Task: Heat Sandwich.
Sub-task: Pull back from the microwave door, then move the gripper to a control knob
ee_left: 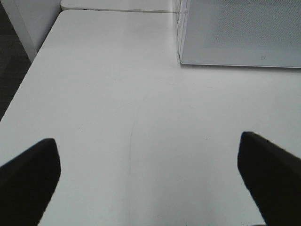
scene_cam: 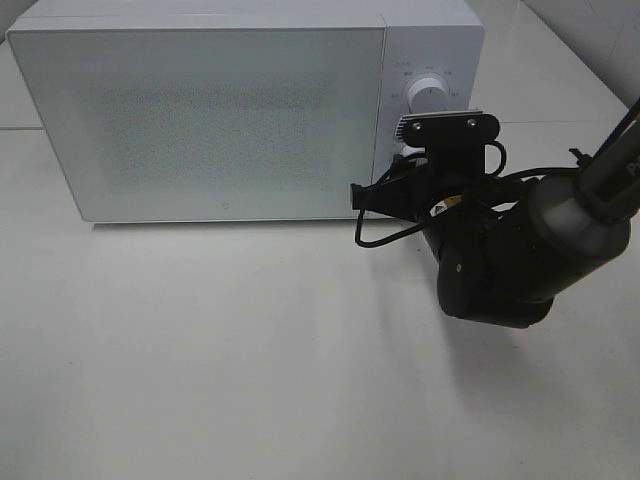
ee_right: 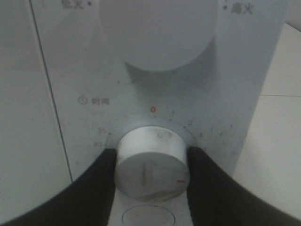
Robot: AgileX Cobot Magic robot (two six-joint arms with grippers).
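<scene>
The white microwave (scene_cam: pixel 210 110) stands at the back of the table with its door shut. The sandwich is out of view. My right gripper (ee_right: pixel 151 169) is shut on the lower timer knob (ee_right: pixel 153 167) of the microwave's control panel, one finger (ee_right: pixel 101 174) on each side of it. In the exterior high view the right arm (scene_cam: pixel 500 250) hides that knob; the upper knob (scene_cam: pixel 430 95) shows above it. My left gripper (ee_left: pixel 150 174) is open and empty over bare table, its fingers (ee_left: pixel 30 176) wide apart, left of the microwave (ee_left: pixel 240 33).
The white table (scene_cam: pixel 200 350) spreads out in front of the microwave. A cable (scene_cam: pixel 385 235) loops from the right arm near the microwave's lower right corner. The table's left edge (ee_left: pixel 28 80) borders dark floor.
</scene>
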